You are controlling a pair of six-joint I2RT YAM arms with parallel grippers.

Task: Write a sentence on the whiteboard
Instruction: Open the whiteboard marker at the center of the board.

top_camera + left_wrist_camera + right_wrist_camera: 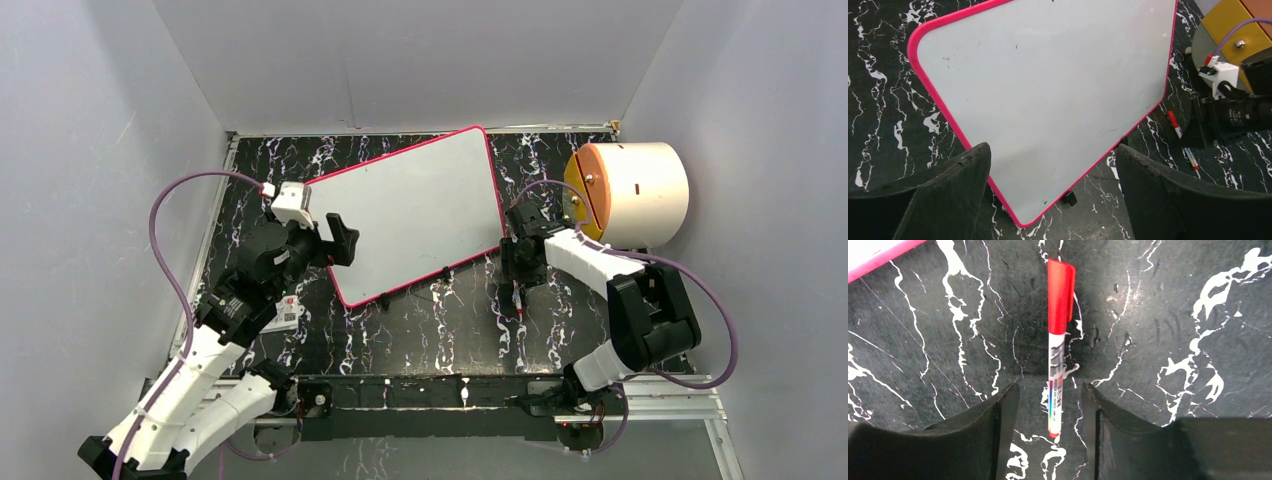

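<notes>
Black padded fingers of the right gripper stand either side of a red marker. They are apart, with a sliver of dark tabletop showing on each side of the barrel, so nothing is grasped yet.

They bracket the pen low down, near its tail. My worry is that a pinch there leaves the long capped end free to droop or swing. A round barrel may also roll out if one pad lands first.

The cap is on, so no ink can reach anything until it comes off, and I judge that awkward with the other arm unready.

Just beside the pen lies the whiteboard, flat, tilted across the table and blank. No sentence shows on it.

Over its near corner hangs the left gripper, spread wide and holding nothing. With the board unpinned, writing pressure could shove it sideways and smear the strokes.
</notes>
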